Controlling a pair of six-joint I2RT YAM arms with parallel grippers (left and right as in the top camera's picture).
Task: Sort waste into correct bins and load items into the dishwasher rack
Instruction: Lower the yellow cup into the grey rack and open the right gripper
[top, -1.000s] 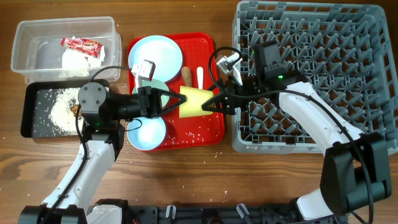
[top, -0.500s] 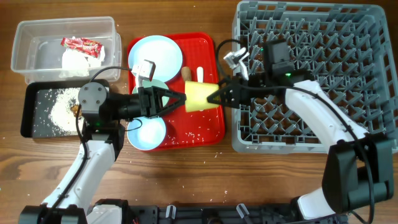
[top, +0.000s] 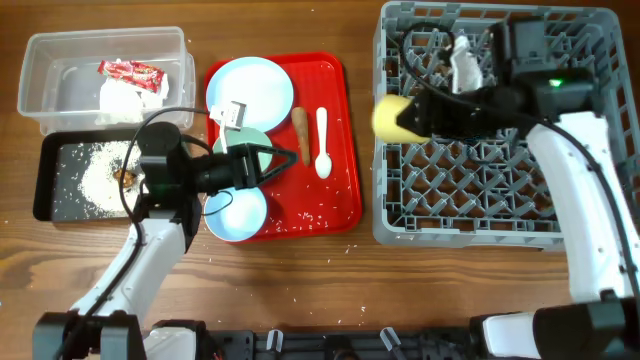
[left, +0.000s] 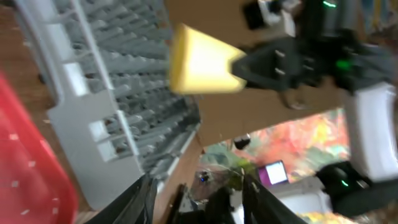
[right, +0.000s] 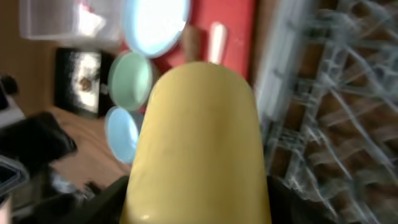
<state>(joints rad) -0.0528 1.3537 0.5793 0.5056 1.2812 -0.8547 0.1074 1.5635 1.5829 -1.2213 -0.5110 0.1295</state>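
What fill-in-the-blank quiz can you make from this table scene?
The right end effector grips the ____ cup.
The white spoon lies on the ____ tray.
The red snack wrapper sits in the ____ plastic tub.
The left end effector stands open, holding ____.
Missing words: yellow; red; clear; nothing.

The cup (top: 388, 118) in my right tool (top: 412, 112) looks like smooth, matt yellow plastic. Under that tool, the rack (top: 480, 190) is dull grey moulded plastic. Beneath my left tool (left: 198, 202), the red tray (top: 340, 200) is glossy plastic. Just beside that tool, the plate (top: 250, 85) is smooth with a soft sheen. The desk (top: 300, 290) is matt, grainy wood.
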